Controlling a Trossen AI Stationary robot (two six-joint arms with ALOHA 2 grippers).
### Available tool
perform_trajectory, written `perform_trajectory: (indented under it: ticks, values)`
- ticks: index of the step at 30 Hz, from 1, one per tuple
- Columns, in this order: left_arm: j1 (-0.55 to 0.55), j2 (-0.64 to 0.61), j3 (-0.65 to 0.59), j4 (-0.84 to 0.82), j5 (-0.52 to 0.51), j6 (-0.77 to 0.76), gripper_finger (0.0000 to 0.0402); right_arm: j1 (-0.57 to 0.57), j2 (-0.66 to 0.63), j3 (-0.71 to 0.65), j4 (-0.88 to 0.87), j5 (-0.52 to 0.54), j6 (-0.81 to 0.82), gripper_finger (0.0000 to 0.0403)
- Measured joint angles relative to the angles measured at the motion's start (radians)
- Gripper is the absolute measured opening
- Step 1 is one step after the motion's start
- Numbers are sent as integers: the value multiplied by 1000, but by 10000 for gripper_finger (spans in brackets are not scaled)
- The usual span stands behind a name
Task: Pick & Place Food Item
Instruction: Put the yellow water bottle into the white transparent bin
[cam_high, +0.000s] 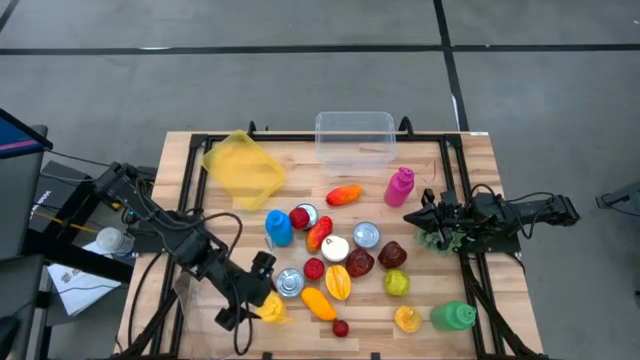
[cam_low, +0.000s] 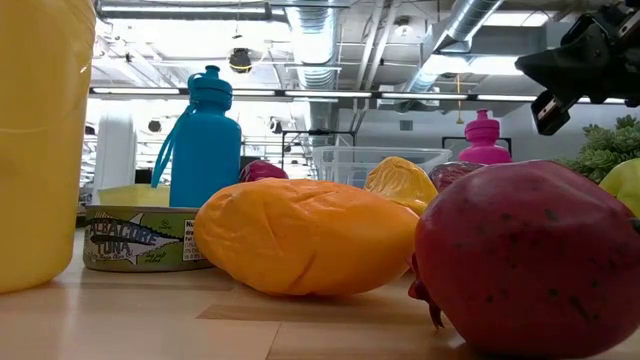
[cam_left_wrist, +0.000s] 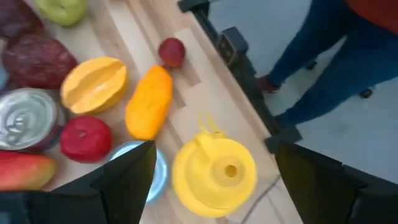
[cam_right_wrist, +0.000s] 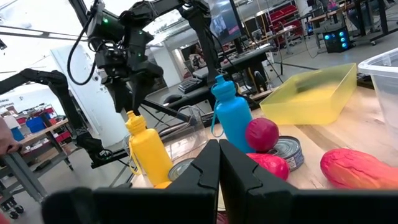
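Observation:
A yellow bottle (cam_high: 270, 308) stands upright near the table's front edge, left of centre, and shows in the left wrist view from above (cam_left_wrist: 214, 174). My left gripper (cam_high: 250, 293) hangs open just above it, one finger on either side of the cap, touching nothing. In the right wrist view the left gripper (cam_right_wrist: 129, 102) is right over the bottle's cap (cam_right_wrist: 134, 119). Beside the bottle lie an orange fruit (cam_left_wrist: 149, 102), a tuna can (cam_left_wrist: 140, 177), a red apple (cam_left_wrist: 86, 138) and a yellow star fruit (cam_left_wrist: 94, 84). My right gripper (cam_high: 408, 217) rests shut at the table's right side.
A clear bin (cam_high: 355, 140) and a yellow bin (cam_high: 243, 167) stand at the far side. A blue bottle, cans and several fruits crowd the middle, with a pink bottle at the back right and a green one at the front right. A person's legs (cam_left_wrist: 336, 56) stand beside the table's near edge.

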Motion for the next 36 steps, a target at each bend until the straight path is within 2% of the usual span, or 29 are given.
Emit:
perform_trajectory:
  ticks: [3,7,14,21,27,36]
  values:
    - [-11,-1,-9,15,-4,0,312,-1,0,0,0,15,-1,0]
    - [-34,-14,-79,87,-7,-32,308,-1,0,0,0,16,-1,0]
    - [-40,-72,-147,187,-110,-57,306,0,0,0,-9,18,-1,0]
    - [-59,-80,-216,249,-107,-88,292,0,0,0,-27,18,1,0]
    - [-60,-80,-227,269,-156,-83,289,0,0,0,-32,18,1,0]
    - [-70,-80,-227,268,-165,-101,267,0,0,0,-55,18,1,0]
